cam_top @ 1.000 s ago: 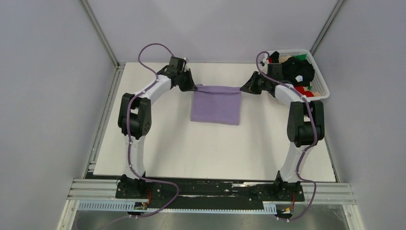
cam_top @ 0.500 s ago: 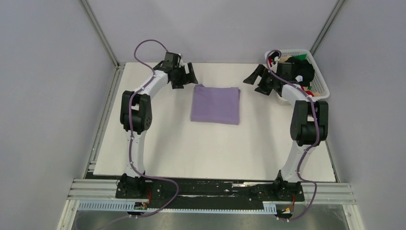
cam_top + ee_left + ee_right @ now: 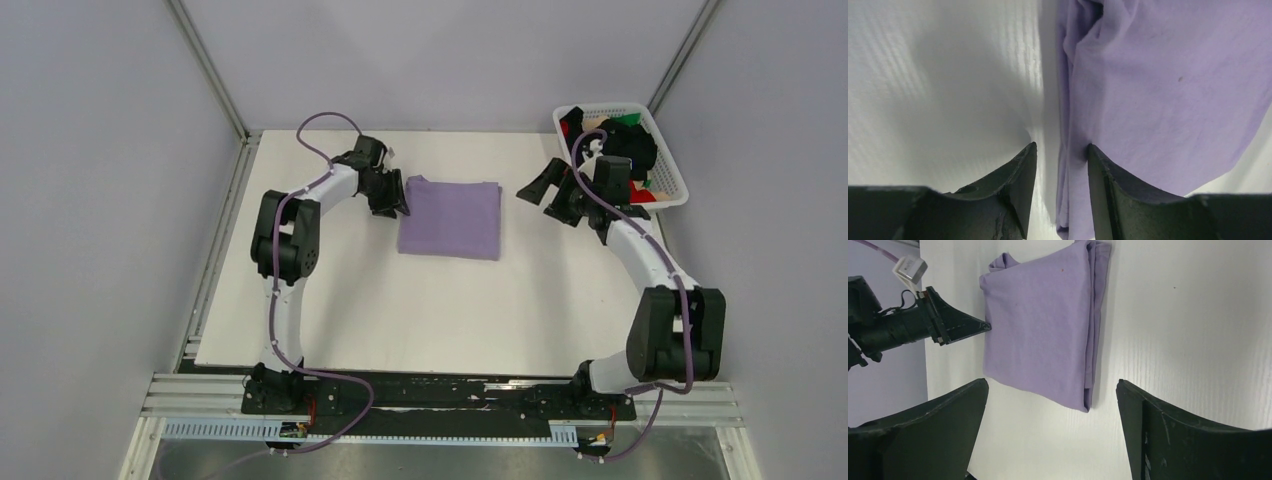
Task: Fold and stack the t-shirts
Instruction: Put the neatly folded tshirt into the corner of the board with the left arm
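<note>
Lavender t-shirt (image 3: pixel 449 218) lies folded nearly square; left gripper (image 3: pixel 399 204) narrowly parted astride its edge, right gripper (image 3: pixel 545 202) spread.

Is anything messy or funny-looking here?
Nothing is spilled or broken. The purple t-shirt lies folded flat on the table, though one corner looks a little bunched. The messy part is the other shirts, heaped unfolded in the basket.

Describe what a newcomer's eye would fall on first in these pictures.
The folded lavender-purple cloth t-shirt lies mid-table, the left gripper slightly open at its left edge. The right gripper hangs wide open to its right; a white plastic lattice basket of black, red and green cloth sits far right.
</note>
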`<state>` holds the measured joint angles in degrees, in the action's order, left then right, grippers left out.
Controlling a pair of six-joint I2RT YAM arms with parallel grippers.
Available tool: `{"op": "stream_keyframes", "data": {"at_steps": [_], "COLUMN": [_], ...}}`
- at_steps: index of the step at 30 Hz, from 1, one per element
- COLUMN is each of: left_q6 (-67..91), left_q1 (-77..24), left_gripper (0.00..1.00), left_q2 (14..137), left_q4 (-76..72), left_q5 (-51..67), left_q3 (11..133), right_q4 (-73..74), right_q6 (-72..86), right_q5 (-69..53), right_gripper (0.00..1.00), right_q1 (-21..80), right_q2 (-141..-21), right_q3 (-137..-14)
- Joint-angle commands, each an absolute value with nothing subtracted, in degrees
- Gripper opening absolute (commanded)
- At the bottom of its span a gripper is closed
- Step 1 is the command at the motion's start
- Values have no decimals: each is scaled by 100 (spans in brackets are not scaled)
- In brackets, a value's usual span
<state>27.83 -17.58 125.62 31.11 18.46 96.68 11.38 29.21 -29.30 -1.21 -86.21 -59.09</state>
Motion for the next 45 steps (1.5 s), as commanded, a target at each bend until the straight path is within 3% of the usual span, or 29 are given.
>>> {"op": "stream_keyframes", "data": {"at_steps": [1,5,7,10,11,19,24,36,45], "left_q6": [2562,2581,2579,2588,2559,1879,1423,-477,-228], "left_q1": [-2014,-2237,-2332,-2419,-2427,-2309,-1683,-227,602], "left_gripper": [48,41,30,3,0,0,0,0,0], "left_q2": [12774,13049,13185,13395,13425,13194,12988,13742,14551], "left_q4": [3207,3276,3333,3486,3585,4507,4588,3760,3840], "left_q5": [1881,1917,1904,1664,1592,-1150,-2949,-3521,-3161], "left_q3": [9858,10027,10159,10442,10499,11121,11337,12493,13835], "right_q4": [1821,2249,2272,2269,2272,2271,2268,2265,2258], "right_q6": [2524,2419,2401,2330,2307,2234,2259,2154,2076], "right_q5": [-2178,-1479,-1201,-885,-809,-778,-533,-109,311], "right_gripper": [100,100,100,100,100,100,100,100,100], "right_q1": [-131,-132,-135,-146,-141,-143,-143,-147,-143], "right_q2": [-7555,-6787,-6407,-6044,-5967,-5783,-5681,-5697,-5678], "right_q3": [-5819,-5648,-5516,-5405,-5387,-5282,-5240,-5221,-5255]}}
